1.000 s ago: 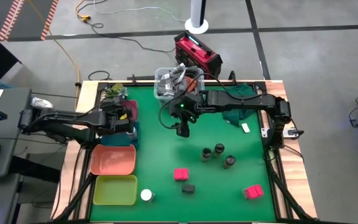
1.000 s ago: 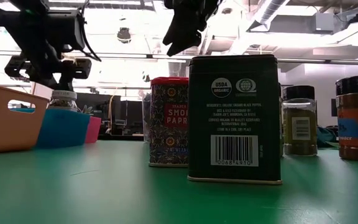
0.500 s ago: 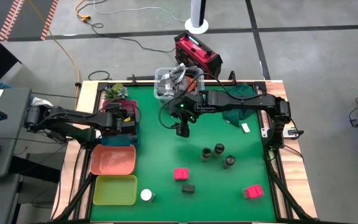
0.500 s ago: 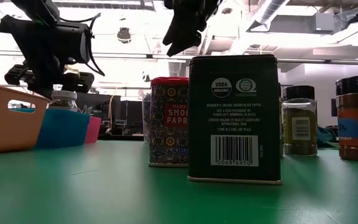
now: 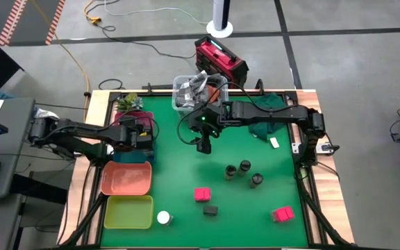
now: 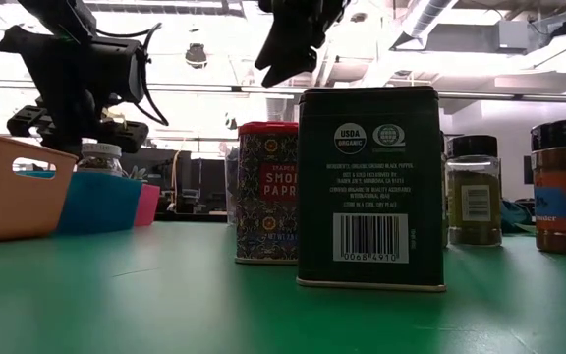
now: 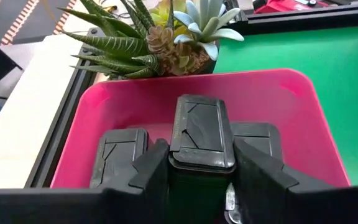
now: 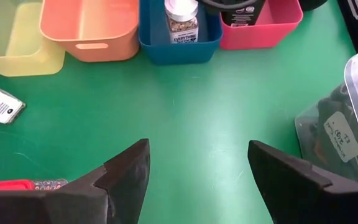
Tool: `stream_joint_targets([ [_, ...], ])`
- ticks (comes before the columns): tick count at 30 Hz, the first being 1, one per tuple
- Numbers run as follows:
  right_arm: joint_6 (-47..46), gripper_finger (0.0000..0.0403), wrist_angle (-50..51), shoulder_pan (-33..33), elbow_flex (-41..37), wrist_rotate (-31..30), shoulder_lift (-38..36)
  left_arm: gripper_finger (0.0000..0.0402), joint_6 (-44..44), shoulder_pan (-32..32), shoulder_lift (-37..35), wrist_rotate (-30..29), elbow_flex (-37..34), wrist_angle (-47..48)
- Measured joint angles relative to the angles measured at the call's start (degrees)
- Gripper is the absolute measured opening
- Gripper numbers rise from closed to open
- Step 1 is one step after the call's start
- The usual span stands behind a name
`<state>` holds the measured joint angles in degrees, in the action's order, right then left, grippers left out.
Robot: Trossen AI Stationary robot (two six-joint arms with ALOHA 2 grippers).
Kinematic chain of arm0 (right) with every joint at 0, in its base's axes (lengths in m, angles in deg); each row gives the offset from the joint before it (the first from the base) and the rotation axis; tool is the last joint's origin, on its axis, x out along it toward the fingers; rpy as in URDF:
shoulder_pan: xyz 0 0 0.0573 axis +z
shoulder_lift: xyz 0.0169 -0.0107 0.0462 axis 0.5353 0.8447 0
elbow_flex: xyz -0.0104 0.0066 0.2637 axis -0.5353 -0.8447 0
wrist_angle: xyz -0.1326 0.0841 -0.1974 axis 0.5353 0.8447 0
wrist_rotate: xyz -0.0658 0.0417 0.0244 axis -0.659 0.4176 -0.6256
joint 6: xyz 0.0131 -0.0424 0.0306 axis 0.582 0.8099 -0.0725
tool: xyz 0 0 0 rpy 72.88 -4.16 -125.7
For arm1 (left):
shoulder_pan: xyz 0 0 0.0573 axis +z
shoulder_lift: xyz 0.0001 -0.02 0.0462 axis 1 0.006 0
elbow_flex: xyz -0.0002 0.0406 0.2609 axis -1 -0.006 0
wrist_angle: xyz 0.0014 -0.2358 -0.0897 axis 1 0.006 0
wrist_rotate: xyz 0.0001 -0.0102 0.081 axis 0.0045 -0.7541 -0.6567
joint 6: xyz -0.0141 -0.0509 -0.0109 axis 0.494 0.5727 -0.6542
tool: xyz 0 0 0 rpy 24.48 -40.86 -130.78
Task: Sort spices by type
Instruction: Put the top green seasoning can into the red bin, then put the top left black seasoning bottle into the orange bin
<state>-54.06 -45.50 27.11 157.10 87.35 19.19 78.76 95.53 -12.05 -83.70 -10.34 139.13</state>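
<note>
My left gripper [image 7: 201, 171] is part open around a black rectangular box [image 7: 201, 127] over the pink tray [image 7: 291, 106] at the table's far left [image 5: 139, 132]. Two more black boxes [image 7: 117, 152] lie in that tray on either side of it. My right gripper [image 5: 203, 144] hangs open above the table's middle, its fingers spread wide [image 8: 197, 180]. On the green mat stand three dark round jars [image 5: 244, 171], two pink-red boxes [image 5: 202, 194], a black box [image 5: 210, 210] and a white-topped jar [image 5: 164, 218]. Another white-topped jar [image 8: 181, 18] stands in the blue tray. My left gripper has the black box loose between its two fingers [image 7: 151, 168], one by each side wall just below the lid [image 7: 201, 158]. The box sits lid-up between the two boxes lying in the pink tray. Its lower end is hidden, so whether it rests on the tray floor cannot be told.
A row of trays runs down the left edge: pink, blue [image 5: 148, 149], orange [image 5: 126, 178], yellow [image 5: 127, 212]. A potted plant [image 5: 127, 103] stands behind the pink tray. A clear bin [image 5: 186, 94] sits at the far edge and a green cloth [image 5: 266, 128] lies far right.
My left gripper has come down toward the pink tray, carrying the black box, and then opened a little. My right arm has kept still.
</note>
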Motion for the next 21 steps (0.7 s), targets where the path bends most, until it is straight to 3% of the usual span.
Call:
stream_joint_targets([
  [12,-2.0,0.0295,-0.3,0.1,0.0,0.0,0.0,0.0240,-0.2,-2.1,-0.2,1.6,0.0,0.7],
  [21,-2.6,0.0295,-0.3,1.2,0.0,0.0,0.0,0.0248,-0.3,-5.2,-7.9,2.8,0.0,3.8],
])
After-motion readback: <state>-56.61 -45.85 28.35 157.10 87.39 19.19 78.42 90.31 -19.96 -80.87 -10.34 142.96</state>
